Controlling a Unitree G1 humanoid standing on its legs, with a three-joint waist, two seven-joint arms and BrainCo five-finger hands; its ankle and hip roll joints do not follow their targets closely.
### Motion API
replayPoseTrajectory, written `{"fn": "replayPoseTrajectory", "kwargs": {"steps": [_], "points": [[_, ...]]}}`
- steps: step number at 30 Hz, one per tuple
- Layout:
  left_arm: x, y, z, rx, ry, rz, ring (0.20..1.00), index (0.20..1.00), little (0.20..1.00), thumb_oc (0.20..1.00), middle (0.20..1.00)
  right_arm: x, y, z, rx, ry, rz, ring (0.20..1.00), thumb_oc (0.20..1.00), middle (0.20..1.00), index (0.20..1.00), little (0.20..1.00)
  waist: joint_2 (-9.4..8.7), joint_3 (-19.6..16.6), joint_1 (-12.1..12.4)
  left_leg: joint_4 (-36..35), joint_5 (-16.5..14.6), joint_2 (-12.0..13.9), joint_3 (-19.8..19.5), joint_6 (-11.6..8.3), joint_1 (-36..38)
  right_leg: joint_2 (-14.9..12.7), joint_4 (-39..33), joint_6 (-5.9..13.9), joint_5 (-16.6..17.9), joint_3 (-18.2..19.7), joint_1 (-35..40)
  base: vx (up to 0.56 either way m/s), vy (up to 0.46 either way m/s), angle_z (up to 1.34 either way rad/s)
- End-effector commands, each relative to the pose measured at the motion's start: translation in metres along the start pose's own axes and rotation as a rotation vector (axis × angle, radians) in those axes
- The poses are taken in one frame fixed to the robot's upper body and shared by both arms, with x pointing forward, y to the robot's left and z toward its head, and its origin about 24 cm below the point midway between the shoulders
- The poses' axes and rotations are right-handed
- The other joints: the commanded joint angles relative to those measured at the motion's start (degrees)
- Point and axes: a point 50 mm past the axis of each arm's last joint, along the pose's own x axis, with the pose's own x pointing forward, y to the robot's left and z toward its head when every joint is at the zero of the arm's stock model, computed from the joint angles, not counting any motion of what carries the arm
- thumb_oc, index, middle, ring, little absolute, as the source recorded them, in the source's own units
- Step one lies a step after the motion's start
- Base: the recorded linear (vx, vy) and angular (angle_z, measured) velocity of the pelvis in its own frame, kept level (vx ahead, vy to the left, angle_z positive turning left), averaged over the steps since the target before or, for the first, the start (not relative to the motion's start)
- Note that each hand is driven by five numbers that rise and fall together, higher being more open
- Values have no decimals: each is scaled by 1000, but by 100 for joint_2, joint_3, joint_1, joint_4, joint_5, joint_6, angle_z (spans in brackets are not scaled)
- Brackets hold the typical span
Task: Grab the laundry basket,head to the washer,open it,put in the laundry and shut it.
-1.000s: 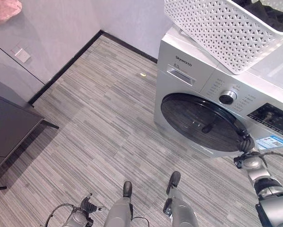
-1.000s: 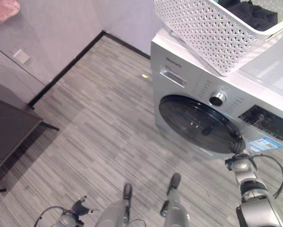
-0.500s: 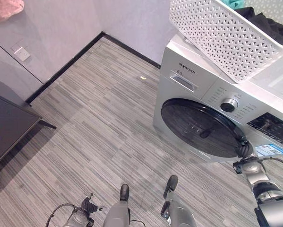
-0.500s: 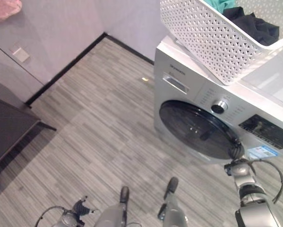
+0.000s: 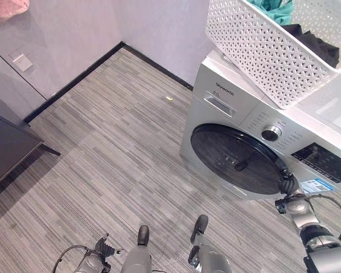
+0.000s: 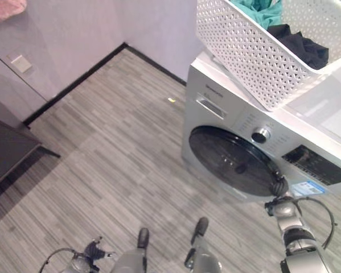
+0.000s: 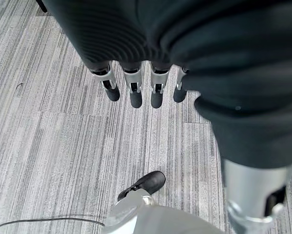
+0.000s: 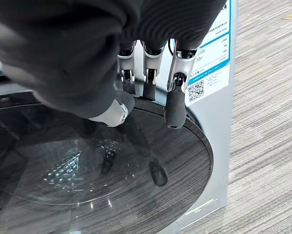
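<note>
One front-loading washing machine [image 5: 255,142] stands in the room, with one round dark glass door [image 5: 235,159], one silver control knob [image 5: 271,133], one detergent drawer [image 5: 220,104], one dark display panel [image 5: 323,154] and one blue-and-white sticker [image 5: 316,185] just beside the right hand [image 5: 288,185]. One white lattice laundry basket [image 5: 267,48] rests on the machine's top, holding two garments: one teal piece [image 5: 275,8] and one black piece [image 5: 315,42]. Two robot hands show, the left hand [image 5: 105,250] well apart from the machine. One wall plate [image 5: 18,59], one dark cabinet [image 5: 5,151], one pink cloth item [image 5: 5,8] and one small yellowish scrap [image 5: 169,98] on the floor complete the tally
</note>
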Motion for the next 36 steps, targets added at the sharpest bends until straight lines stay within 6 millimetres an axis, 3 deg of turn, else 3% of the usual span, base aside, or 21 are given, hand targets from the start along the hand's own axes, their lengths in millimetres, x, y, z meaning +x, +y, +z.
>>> {"fn": "replayPoseTrajectory", "kwargs": {"steps": [1,5,9,12,14,17,23,30,35,36], "points": [[0,3,-5,-6,29,33,1000,1000,1000,1000,1000,-42,74,-40,-37,72,315,200,200,200,200,200,259,253,64,149,-166,-213,324,318,24,-255,335,507,-219,131,-338,0,0,0],[0,3,-4,-8,29,34,1000,1000,1000,1000,1000,-51,85,-53,-49,120,359,200,200,200,200,200,265,249,56,166,-166,-221,331,317,13,-260,349,498,-230,140,-337,-6,4,2],[0,2,-3,-4,26,32,1000,1000,1000,1000,1000,-74,94,-96,-67,316,406,200,200,200,200,200,363,282,5,155,-145,-246,344,314,-5,-280,357,494,-222,163,-384,-30,22,1],[1,0,0,-1,18,24,1000,1000,1000,1000,1000,-81,92,-112,-75,390,404,200,200,200,200,200,433,305,-21,156,-134,-261,356,315,-20,-287,361,496,-217,177,-412,-23,24,1],[0,-5,2,-6,9,3,1000,1000,1000,1000,1000,-93,82,-135,-75,505,385,200,200,200,200,200,569,331,-54,151,-124,-299,359,319,-35,-320,356,503,-205,200,-441,-29,49,1],[-1,-12,2,-8,6,-24,1000,1000,1000,1000,1000,-100,75,-148,-62,572,365,200,200,200,200,200,709,355,-88,133,-109,-335,376,323,-29,-352,345,510,-179,243,-470,-15,29,1],[-3,-20,1,-9,12,-54,1000,1000,1000,1000,1000,-96,76,-142,-44,542,365,200,200,200,200,200,890,360,-159,102,-82,-411,478,343,-21,-416,333,528,-144,349,-518,-24,40,-3],[-2,-22,8,-18,-15,-63,1000,1000,1000,1000,1000,-94,90,-130,-18,476,440,200,200,200,200,200,965,365,-185,120,-68,-519,512,376,-78,-518,380,541,-115,434,-598,-33,26,-9],[-2,-24,8,7,-18,-96,1000,1000,1000,1000,1000,-119,98,-153,-59,561,557,200,200,200,200,200,1028,328,-163,219,-132,-642,466,433,-108,-679,443,570,-92,404,-580,-28,19,-1],[-3,-26,4,15,-8,-113,1000,1000,1000,1000,1000,-132,96,-166,-74,620,581,200,200,200,200,200,1052,310,-161,293,-180,-687,467,453,-104,-738,474,579,-89,418,-563,-15,41,4]]}}
